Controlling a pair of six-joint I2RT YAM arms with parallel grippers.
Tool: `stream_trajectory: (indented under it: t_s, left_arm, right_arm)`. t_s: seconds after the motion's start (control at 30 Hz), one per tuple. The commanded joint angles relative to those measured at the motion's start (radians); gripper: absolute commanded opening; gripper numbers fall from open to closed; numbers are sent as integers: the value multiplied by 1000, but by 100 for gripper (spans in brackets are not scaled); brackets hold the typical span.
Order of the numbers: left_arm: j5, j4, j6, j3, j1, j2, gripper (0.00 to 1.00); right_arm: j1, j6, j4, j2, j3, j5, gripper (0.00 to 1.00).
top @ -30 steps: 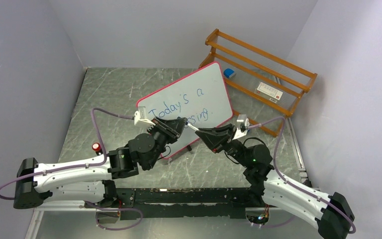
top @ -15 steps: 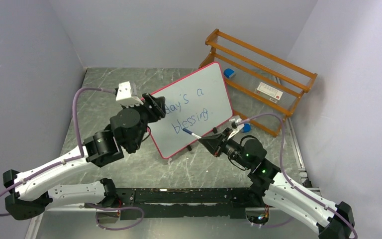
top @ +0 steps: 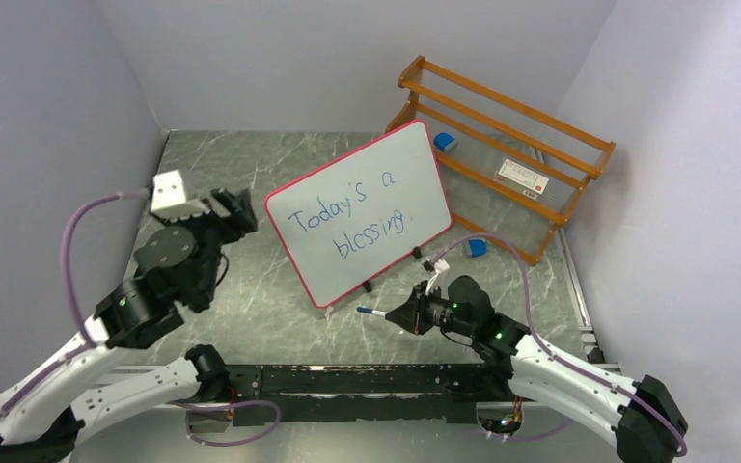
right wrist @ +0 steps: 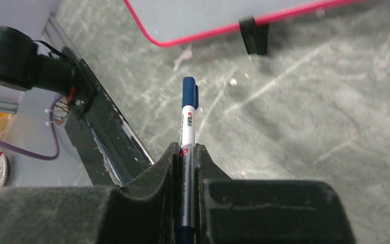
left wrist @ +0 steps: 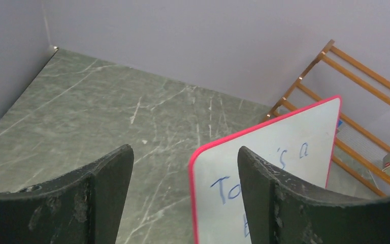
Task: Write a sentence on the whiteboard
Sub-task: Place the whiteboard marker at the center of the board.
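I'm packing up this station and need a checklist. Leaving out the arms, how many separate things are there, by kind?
whiteboard: 1
marker: 1
wooden rack: 1
small blue items: 2
white-and-red box on the rack: 1
Total: 6

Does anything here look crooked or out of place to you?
The whiteboard sits turned at an angle to the table edges, so the sentence runs on a slant. The wooden rack behind it is also askew, set diagonally across the far right corner.
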Motion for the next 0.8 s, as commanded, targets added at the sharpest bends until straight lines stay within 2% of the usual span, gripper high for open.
stream_trajectory:
  t_s: [0.0, 0.2, 0.37, 0.53, 0.67, 0.7, 0.77]
  left_arm:
    - [-50, -75, 17, -130, 6, -160, 79]
    - [-61, -140, -36, -297, 5, -375, 84]
    - [-62, -194, -67, -317, 6, -457, 89]
    - [-57, -228, -66, -305, 8, -439, 95]
    - [-60, -270, -88, -288, 7, -424, 96]
    - [-54, -274, -89, -286, 8, -427, 96]
    - [-42, -271, -83, -286, 9, -438, 96]
  right_arm:
    - [-3, 68, 19, 23, -51, 5, 0]
    - [-3, 136, 77, 110, -107, 56, 8]
    - [-3, 171, 33, 129, -109, 170, 24]
    - [-2, 214, -105, 10, -78, 301, 52]
    - [-2, 218, -282, -141, -2, 414, 66]
    - [-3, 208, -296, -176, 15, 426, 72]
    - [-3, 198, -372, -233, 81, 484, 92]
